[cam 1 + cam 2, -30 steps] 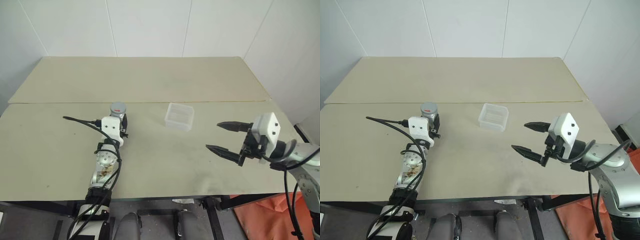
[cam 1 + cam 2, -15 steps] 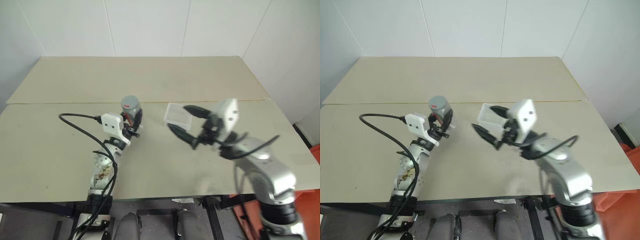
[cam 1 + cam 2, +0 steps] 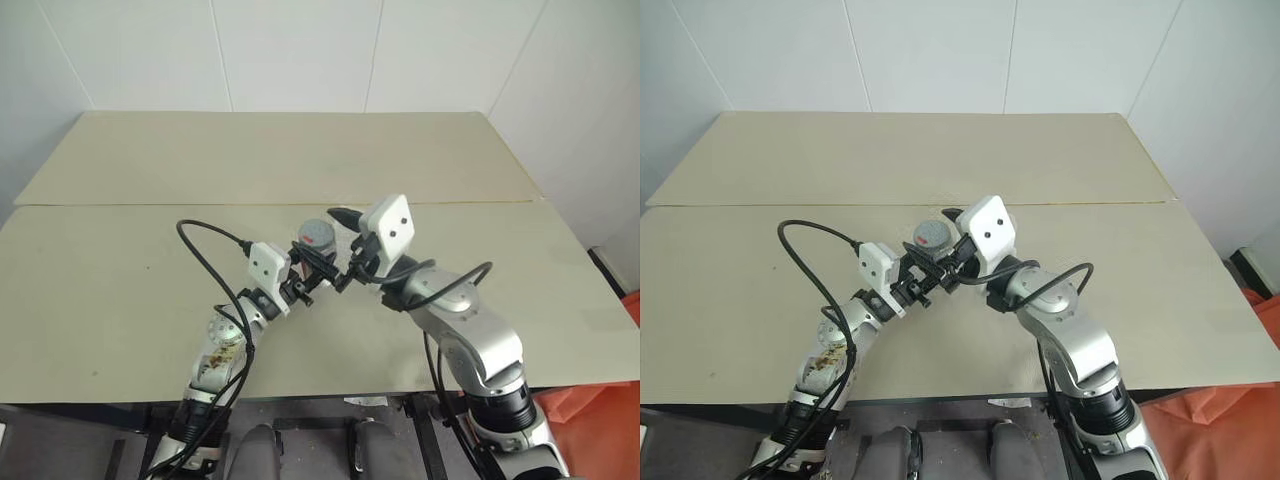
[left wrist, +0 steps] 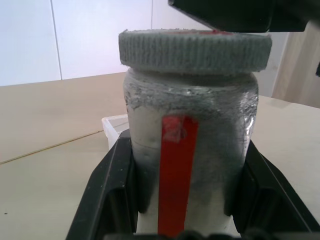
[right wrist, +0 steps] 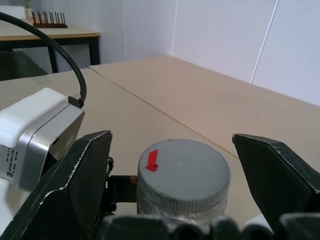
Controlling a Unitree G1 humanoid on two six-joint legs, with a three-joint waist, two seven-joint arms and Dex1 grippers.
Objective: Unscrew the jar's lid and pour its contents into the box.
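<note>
Both arms now swung together mid-bench: left end effector (image 4: 182, 210) clenched on jar (image 4: 190, 160), right end effector (image 5: 182, 175) spread wide, straddling lid (image 5: 184, 172). Ready to grip and unscrew.

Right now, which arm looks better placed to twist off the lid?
The right. Its gripper is open with the lid between its jaws, while the left gripper is already shut on the jar.

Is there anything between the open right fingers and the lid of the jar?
Nothing visible. The lid sits bare in the gap of the right gripper, its fingers apart on either side. The left gripper holds the jar lower down, below the lid.
</note>
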